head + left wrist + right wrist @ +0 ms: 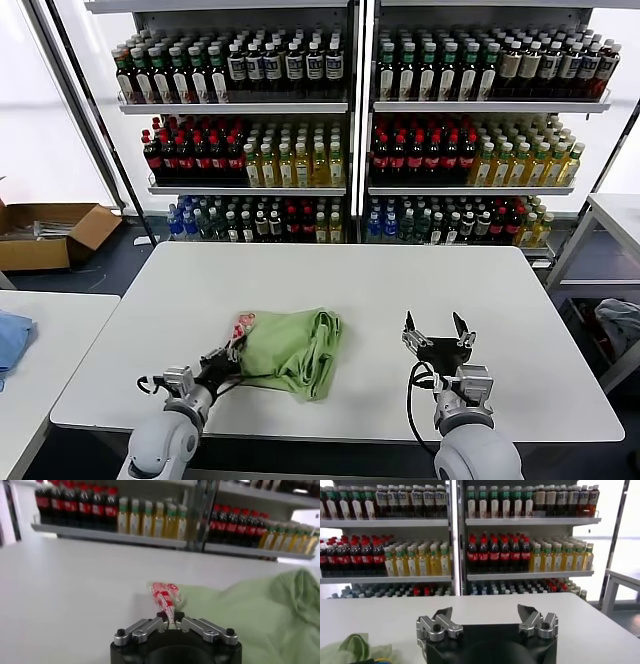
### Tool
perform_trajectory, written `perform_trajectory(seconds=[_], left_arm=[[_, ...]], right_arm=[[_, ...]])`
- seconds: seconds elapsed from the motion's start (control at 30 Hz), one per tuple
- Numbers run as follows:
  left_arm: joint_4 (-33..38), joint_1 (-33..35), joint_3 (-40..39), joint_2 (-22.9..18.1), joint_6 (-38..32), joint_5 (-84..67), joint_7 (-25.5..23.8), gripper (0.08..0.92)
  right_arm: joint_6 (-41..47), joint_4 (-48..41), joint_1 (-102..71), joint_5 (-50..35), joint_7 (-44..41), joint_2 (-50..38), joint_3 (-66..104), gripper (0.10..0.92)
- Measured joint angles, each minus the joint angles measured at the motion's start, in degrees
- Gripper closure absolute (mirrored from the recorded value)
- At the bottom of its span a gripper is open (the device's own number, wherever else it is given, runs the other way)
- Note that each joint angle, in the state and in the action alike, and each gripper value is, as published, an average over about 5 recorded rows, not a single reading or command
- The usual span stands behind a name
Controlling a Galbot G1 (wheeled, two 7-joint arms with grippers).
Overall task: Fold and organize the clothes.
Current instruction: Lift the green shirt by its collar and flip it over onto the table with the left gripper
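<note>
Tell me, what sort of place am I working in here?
Probably a shop mock-up or test lab: shelves packed with rows of drink bottles stand behind a plain white table, and an open cardboard box sits on the floor.

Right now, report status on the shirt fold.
Left gripper shut on polo shirt edge. Right gripper open, empty, apart above white table. Shirt bunched, not flat. Nothing in the way.
</note>
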State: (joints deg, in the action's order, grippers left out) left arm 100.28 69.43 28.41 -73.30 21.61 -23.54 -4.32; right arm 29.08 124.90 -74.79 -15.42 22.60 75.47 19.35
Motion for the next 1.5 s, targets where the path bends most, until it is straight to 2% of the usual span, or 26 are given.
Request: perform_trajectory(seconds=[0.17,0.5,0.6,0.73,0.93,1.17,1.37,1.5], left_arm=[[0.1,0.3,5.5,4.3,-0.3,-2.8,-0.4,0.878],[-3.7,-0.8,16.9,18.3,-1.0,-7.4,-1.1,0.878],[-3.6,-0.9,18.0,20.4,-1.1,-7.5,-1.3,0.878],[-2.2,-0.5,17.9,21.1,-1.2,-6.5,-1.2,0.878],[3.7,-0.4,12.7,18.0,-0.2,-4.3,0.4,0.878],[11.6,-1.8,-2.7,8.7,1.7,1.9,2.6,0.878],[9.4,-4.5,-15.8,-0.6,2.6,9.1,3.4,0.878],[5.9,-7.3,-21.0,-4.4,3.7,11.1,4.5,0.878]], right_arm=[[-0.2,-0.8,0.8,-0.3,0.0,-0.1,-0.1,0.203],[-0.6,-1.6,1.2,-0.3,0.0,0.4,-0.8,0.203],[-0.7,-1.5,0.8,-0.2,0.0,0.4,-0.6,0.203],[-0.9,-1.1,0.0,0.0,0.0,0.3,-0.1,0.203],[-1.0,-0.4,-1.7,0.5,0.1,0.6,1.4,0.203],[-1.7,0.8,-4.8,1.2,-0.1,1.7,4.1,0.203],[-1.8,2.0,-7.5,1.7,-0.3,2.9,6.6,0.203],[-1.9,2.1,-8.4,1.8,-0.3,3.5,7.6,0.203]])
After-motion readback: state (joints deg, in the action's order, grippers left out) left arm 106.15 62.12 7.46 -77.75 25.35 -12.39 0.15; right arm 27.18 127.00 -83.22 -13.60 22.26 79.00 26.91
